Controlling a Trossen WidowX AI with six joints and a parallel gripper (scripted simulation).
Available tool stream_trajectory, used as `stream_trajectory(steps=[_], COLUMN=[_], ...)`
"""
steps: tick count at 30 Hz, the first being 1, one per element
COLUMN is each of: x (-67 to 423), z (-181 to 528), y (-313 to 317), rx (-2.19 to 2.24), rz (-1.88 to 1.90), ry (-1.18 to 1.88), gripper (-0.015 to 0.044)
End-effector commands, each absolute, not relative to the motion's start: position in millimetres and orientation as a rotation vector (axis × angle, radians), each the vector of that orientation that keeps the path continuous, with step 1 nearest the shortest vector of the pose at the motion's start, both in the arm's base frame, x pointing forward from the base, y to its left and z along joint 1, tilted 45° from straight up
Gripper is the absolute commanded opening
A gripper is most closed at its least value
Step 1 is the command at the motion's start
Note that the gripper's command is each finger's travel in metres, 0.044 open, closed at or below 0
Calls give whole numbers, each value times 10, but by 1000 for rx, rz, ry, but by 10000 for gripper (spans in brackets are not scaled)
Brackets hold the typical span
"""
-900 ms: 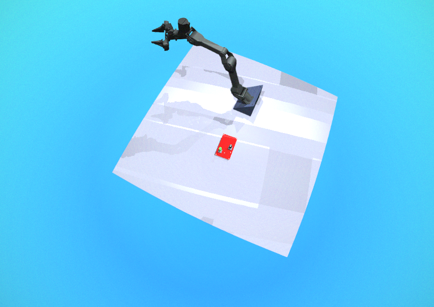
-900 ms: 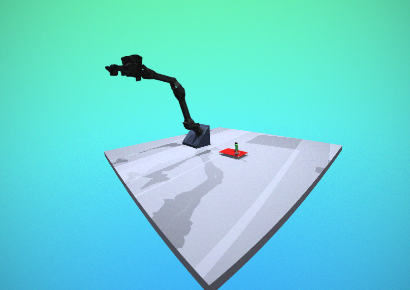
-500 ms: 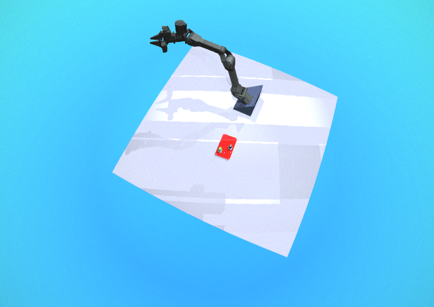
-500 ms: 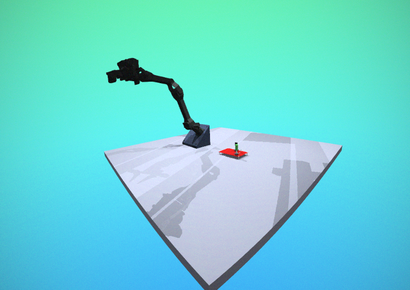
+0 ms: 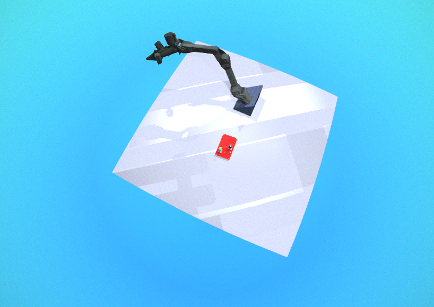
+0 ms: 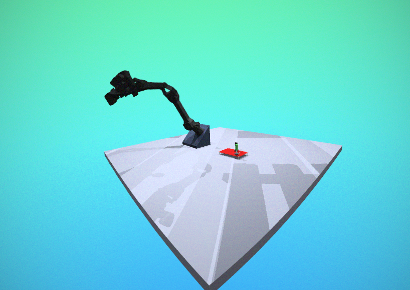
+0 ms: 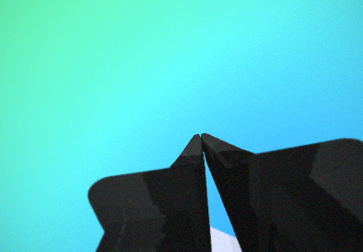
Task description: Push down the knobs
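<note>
A red circuit board [image 5: 224, 140] [image 6: 227, 152] stands on the pale table near its middle. A green knob [image 5: 219, 149] [image 6: 236, 146] and a black knob [image 5: 230, 147] sit on it; in the exterior view the two overlap and I cannot tell them apart. My gripper [image 5: 147, 58] [image 6: 108, 99] [image 7: 200, 139] is shut on nothing, its fingertips touching. It hangs high in the air beyond the table's far edge, far from the board. The wrist view shows only the fingers, the sky and a sliver of table.
The arm's dark base [image 5: 249, 100] [image 6: 198, 137] stands on the table [image 5: 245, 198] [image 6: 198, 207] behind the board. The arm reaches up and away from the board.
</note>
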State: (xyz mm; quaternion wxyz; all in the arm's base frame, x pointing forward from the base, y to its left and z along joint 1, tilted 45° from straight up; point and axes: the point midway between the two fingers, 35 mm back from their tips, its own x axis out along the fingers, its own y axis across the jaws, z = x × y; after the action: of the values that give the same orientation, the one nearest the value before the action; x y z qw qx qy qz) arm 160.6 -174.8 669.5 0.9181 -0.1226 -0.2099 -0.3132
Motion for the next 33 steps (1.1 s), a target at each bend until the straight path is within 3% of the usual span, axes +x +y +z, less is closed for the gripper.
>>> stream_trajectory(steps=[1,17,33], x=[1940,3132,4183], z=[6378,5120,3421], y=[-2062,-2349,-1736], rx=[-82,365,660], rz=[-621,-559,-593], ry=[-362,-53,410], gripper=[0,0,0])
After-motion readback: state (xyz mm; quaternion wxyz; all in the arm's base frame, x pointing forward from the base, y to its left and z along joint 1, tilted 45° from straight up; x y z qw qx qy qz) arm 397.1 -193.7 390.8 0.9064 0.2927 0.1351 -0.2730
